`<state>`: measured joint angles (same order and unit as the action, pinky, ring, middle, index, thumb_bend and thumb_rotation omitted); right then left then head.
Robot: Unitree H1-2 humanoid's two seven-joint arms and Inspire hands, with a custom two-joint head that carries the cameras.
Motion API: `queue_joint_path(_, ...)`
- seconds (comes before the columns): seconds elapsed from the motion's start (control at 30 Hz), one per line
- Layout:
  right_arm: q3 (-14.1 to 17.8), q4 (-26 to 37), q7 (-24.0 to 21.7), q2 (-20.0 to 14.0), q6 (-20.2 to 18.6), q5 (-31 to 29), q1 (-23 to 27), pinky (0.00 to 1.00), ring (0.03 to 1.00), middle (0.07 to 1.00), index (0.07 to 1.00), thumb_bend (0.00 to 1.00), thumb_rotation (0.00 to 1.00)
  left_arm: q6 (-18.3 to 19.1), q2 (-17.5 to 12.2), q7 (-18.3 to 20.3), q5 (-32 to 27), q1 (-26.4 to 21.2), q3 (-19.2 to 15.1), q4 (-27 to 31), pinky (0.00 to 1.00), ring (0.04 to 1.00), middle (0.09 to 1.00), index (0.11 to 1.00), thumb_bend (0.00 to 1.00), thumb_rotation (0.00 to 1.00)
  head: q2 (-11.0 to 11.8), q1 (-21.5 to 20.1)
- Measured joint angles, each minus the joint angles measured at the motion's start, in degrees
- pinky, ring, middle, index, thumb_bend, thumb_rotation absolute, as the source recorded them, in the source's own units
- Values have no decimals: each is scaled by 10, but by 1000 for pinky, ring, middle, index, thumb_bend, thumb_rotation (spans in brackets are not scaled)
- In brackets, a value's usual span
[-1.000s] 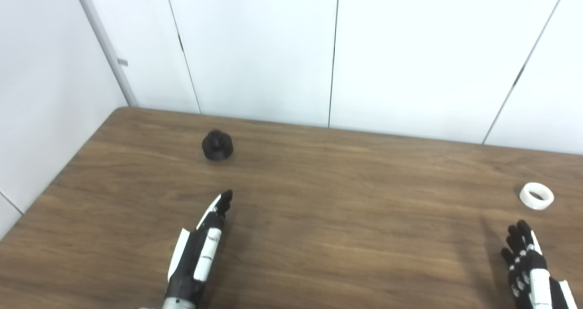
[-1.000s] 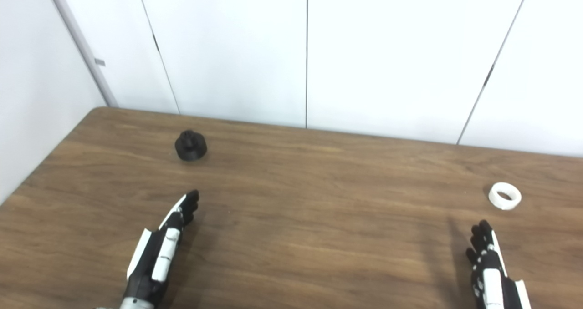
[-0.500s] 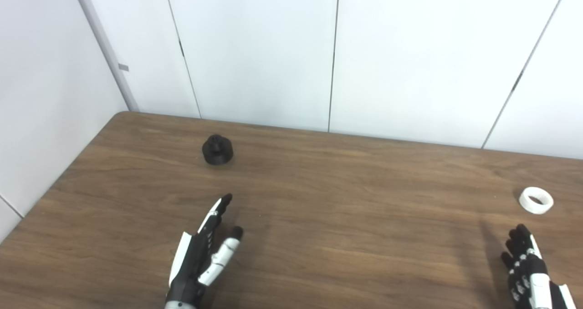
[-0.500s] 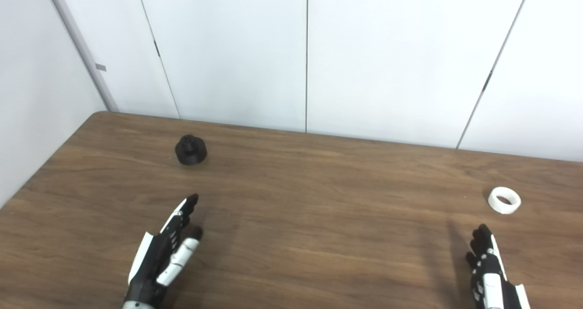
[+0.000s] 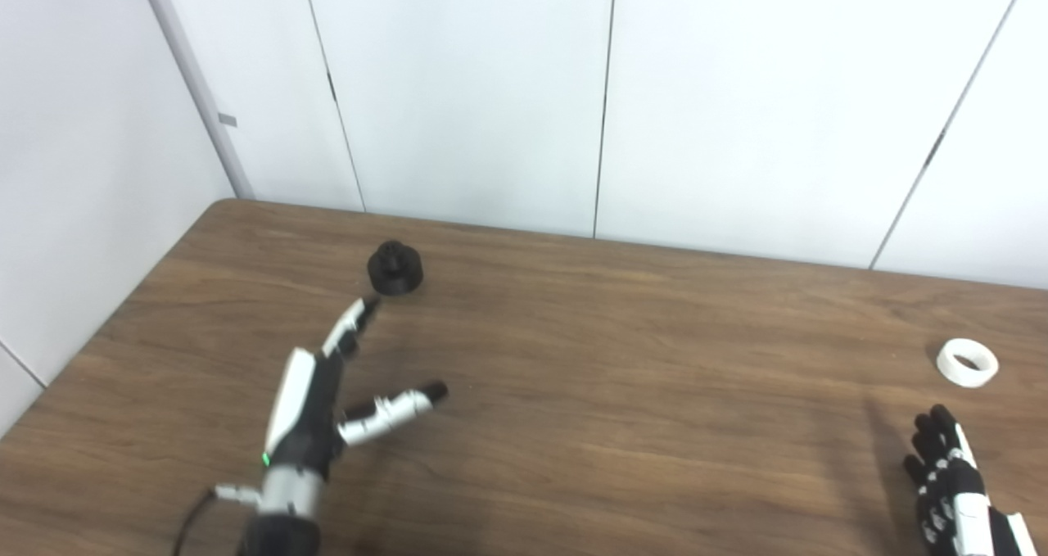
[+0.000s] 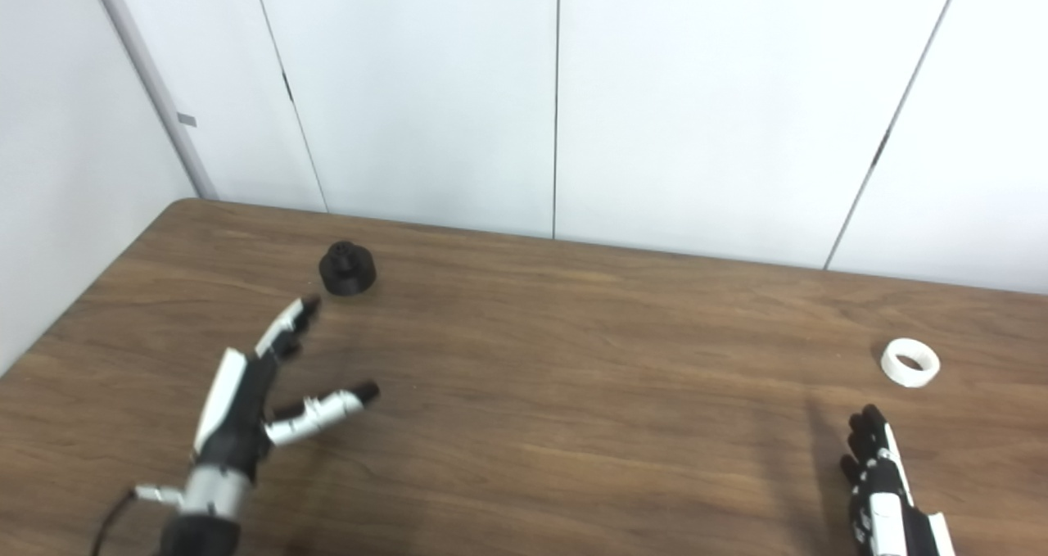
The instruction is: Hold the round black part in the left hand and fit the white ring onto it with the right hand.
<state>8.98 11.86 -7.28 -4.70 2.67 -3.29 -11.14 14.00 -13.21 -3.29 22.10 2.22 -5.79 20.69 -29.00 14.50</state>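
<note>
We are holding our left hand [image 5: 315, 404] above the table [image 5: 622, 392], fingers [image 5: 354, 323] stretched toward the black part [image 5: 395, 268] and thumb [image 5: 393, 404] splayed out to the side, so the hand is spread apart and gripping nothing. The fingertips are sitting near the black part but not touching it. The part is standing on the table toward the far left, close to the back edge, with a narrower knob on top of a wider round base.

We are keeping our right hand [image 5: 950, 482] low at the bottom right corner, fingers extended and slightly parted, empty. The ring [image 5: 967, 362] is lying flat on the table just beyond it, apart from the fingertips and well apart from the black part. White wall panels [image 5: 606, 97] are standing behind the table.
</note>
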Motion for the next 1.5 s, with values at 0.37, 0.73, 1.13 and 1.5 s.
queue_joint_path(0.37,0,0,2,0,1,5,0,1000,999,960,1000,433,1000,36,-76,8,130,-82,15,-102,1000,992,954,893,1000,420,-3,-4)
queue_joint_path(0.73,0,0,2,-1,4,10,-1,1000,989,959,1000,454,1000,55,-89,-4,171,-161,35,-238,1000,995,952,873,994,415,-6,-4)
queue_joint_path(1.13,-1,1,2,-1,4,9,-2,1000,981,955,1000,472,1000,84,-91,14,132,-248,48,-364,1000,1000,954,851,1000,418,-10,-11)
queue_joint_path(1.5,-2,1,4,-2,8,17,-3,1000,963,931,999,511,1000,96,-92,8,104,-311,66,-451,1000,1000,956,827,1000,375,-9,-18)
